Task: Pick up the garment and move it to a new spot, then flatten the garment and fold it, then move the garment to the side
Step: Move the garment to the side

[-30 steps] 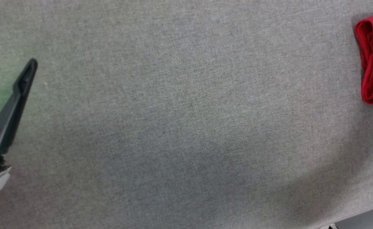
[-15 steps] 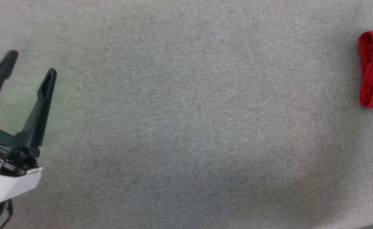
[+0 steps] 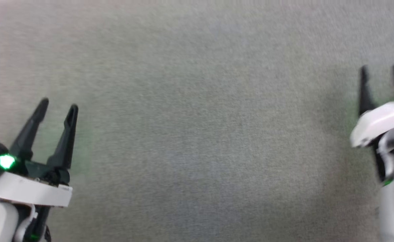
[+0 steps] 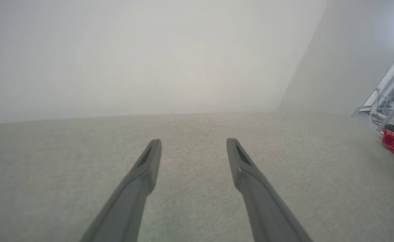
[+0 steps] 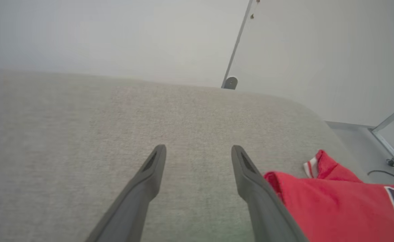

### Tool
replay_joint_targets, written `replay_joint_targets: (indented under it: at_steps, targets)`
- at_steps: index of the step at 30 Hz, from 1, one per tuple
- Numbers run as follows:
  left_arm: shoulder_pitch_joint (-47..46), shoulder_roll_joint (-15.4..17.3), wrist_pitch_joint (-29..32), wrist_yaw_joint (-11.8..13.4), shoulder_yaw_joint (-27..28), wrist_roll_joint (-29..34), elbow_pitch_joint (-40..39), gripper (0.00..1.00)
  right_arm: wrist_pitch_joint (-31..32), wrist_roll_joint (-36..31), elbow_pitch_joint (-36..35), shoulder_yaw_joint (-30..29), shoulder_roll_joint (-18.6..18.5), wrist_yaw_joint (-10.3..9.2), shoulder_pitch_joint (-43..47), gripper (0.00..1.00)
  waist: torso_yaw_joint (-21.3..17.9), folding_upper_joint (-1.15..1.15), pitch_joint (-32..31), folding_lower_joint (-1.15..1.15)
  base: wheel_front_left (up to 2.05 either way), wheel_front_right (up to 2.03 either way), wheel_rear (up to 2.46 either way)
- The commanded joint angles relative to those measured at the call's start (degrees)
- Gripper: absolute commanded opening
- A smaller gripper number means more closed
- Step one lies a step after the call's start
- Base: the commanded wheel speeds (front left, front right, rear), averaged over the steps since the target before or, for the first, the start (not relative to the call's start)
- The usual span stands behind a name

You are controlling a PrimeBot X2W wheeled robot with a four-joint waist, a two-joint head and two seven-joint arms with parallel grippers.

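Though apart, right jaws just beside garment (image 5: 334,208).

Grey fabric surface (image 3: 197,134), pale wall (image 4: 149,50), metal frame (image 5: 391,118) beyond

"What did the work lie on?"

"A broad grey woven surface (image 3: 197,134), evenly lit, with a soft shadow across its nearer part."

"And behind it?"

"A plain pale wall (image 4: 133,50). It met a second wall (image 4: 344,40) at a corner (on the right of the left wrist view)."

"Was anything fixed there?"

"In the right wrist view a thin metal strip (image 5: 237,40) slanted down to a small round foot (image 5: 230,82) at the surface's far edge."

"And the floor?"

"A smooth grey floor (image 5: 354,141) showed past the surface's rounded corner. A metal frame (image 5: 385,144) on castors stood there, with a dark cable (image 5: 381,172) lying just beside it."
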Motion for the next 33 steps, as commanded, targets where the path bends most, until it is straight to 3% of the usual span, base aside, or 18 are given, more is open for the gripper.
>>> replay_joint_targets:
  at_steps: [1,8,15,24,33]
  targets:
    - [0.9,-1.1,0.1,0.1,0.2,-0.4,1.5,1.0,-2.3,0.6,1.6,1.6,0.5,-0.07,1.3,1.0,4.5,0.0,-5.2,0.0,0.0,0.0,0.0]
    - [4.1,-4.8,0.1,0.1,2.2,0.1,7.3,1.0,-11.0,4.8,8.8,10.2,1.7,-0.07,4.4,1.0,6.4,0.0,-11.5,0.0,0.0,0.0,0.0]
    - [8.0,-8.5,0.1,0.1,4.2,1.5,10.8,1.0,-16.1,10.3,10.5,14.9,1.9,-0.07,8.7,1.0,7.1,0.0,-17.4,0.0,0.0,0.0,0.0]
    - [14.0,-11.0,0.1,0.1,5.8,3.4,11.0,1.0,-17.9,13.8,6.6,12.6,1.3,-0.07,17.5,1.0,8.2,0.0,-22.1,0.0,0.0,0.0,0.0]
    - [20.1,-12.6,0.1,0.1,7.9,5.1,8.3,1.0,-15.8,14.8,-1.2,10.2,0.6,-0.07,26.5,1.0,9.0,0.0,-24.7,0.0,0.0,0.0,0.0]
